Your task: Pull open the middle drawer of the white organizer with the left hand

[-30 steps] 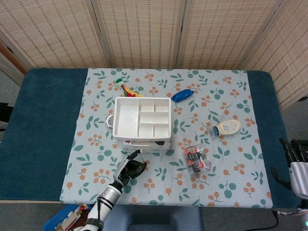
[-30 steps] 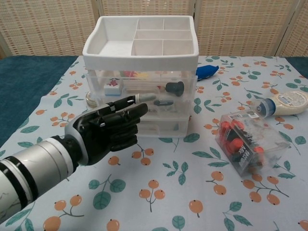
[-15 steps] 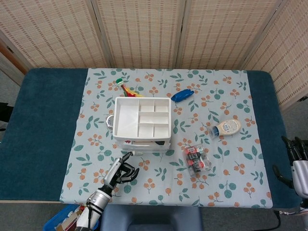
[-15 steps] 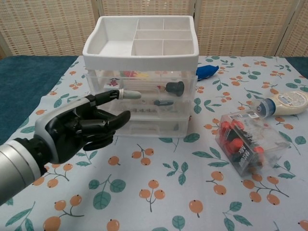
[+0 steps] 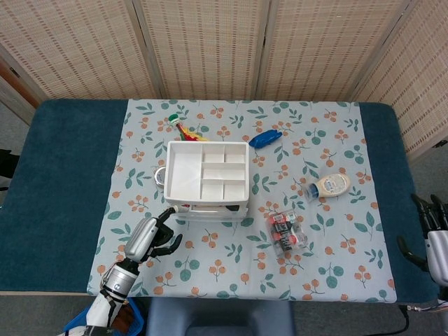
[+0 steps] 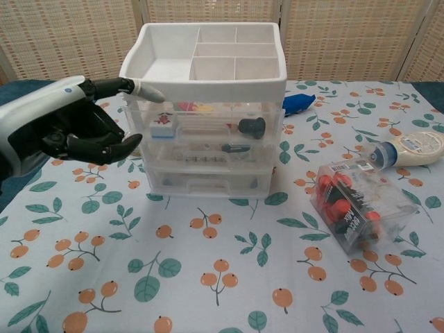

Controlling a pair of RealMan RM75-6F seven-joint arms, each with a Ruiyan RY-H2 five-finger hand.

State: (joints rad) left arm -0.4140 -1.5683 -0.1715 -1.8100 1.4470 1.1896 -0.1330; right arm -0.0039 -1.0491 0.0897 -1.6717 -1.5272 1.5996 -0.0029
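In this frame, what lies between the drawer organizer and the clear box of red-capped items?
Nothing but bare floral tablecloth. Both views show an open strip between the drawer organizer and the clear box, clearest in the head view; the two stand apart.

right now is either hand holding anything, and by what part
Nothing is held. The left hand hangs beside the drawer unit, one finger out, the others curled in on nothing. The right hand is empty too.
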